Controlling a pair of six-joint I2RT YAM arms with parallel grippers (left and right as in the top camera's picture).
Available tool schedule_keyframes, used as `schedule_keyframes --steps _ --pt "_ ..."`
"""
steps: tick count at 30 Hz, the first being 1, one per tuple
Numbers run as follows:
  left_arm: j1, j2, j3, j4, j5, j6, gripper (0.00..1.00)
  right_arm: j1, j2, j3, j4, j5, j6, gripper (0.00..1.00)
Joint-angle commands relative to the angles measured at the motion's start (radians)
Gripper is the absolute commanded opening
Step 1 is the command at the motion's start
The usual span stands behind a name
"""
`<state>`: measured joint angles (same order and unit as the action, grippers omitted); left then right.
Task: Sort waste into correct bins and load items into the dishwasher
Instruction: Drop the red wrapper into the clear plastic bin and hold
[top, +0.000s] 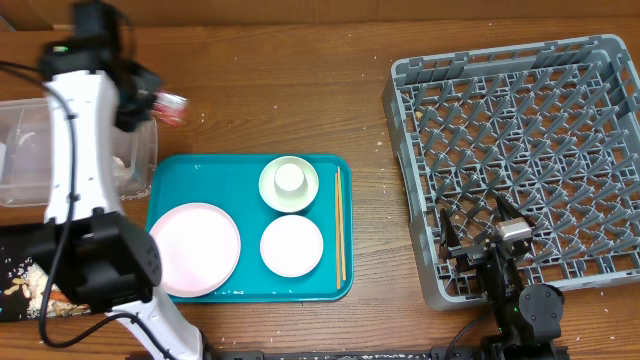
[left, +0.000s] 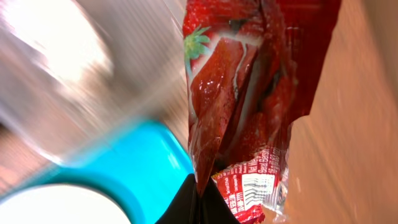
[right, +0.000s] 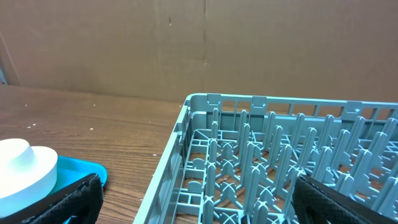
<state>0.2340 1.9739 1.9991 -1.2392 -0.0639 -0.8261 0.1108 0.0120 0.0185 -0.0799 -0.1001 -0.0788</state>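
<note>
My left gripper (top: 150, 100) is shut on the red sauce packet (top: 172, 107), held in the air by the right end of the clear tub (top: 60, 150). The packet fills the left wrist view (left: 242, 99), pinched between the black fingertips (left: 199, 202). On the teal tray (top: 250, 285) lie the pale pink plate (top: 195, 248), a white bowl (top: 291, 245), a tiny white cup (top: 290, 177) inside a pale bowl (top: 289, 186), and the chopsticks (top: 339, 225). My right gripper (top: 483, 235) is open and empty at the front left corner of the grey dish rack (top: 520, 150), also seen in the right wrist view (right: 261, 162).
The flat black tray (top: 25, 275) with rice and scraps lies at the left front, partly hidden by my left arm. Something white lies in the clear tub. The rack holds nothing.
</note>
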Motion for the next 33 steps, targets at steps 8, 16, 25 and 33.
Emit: schedule_keyframes --steps 8,16,25,33 --pt "0.28 0.001 0.008 -0.074 -0.247 0.041 1.0 -0.008 -0.008 -0.01 0.005 0.003 0.003 1.0" --pt "0.302 0.001 0.0 -0.295 0.208 0.192 1.0 -0.008 -0.008 -0.01 0.005 0.003 0.003 1.0" --pt "0.216 0.001 0.0 -0.211 0.035 0.35 1.0 -0.008 -0.008 -0.01 0.005 0.003 0.003 1.0" --pt "0.237 0.001 0.0 -0.185 0.031 0.347 1.0 -0.007 -0.008 -0.01 0.242 -0.432 0.004 1.0"
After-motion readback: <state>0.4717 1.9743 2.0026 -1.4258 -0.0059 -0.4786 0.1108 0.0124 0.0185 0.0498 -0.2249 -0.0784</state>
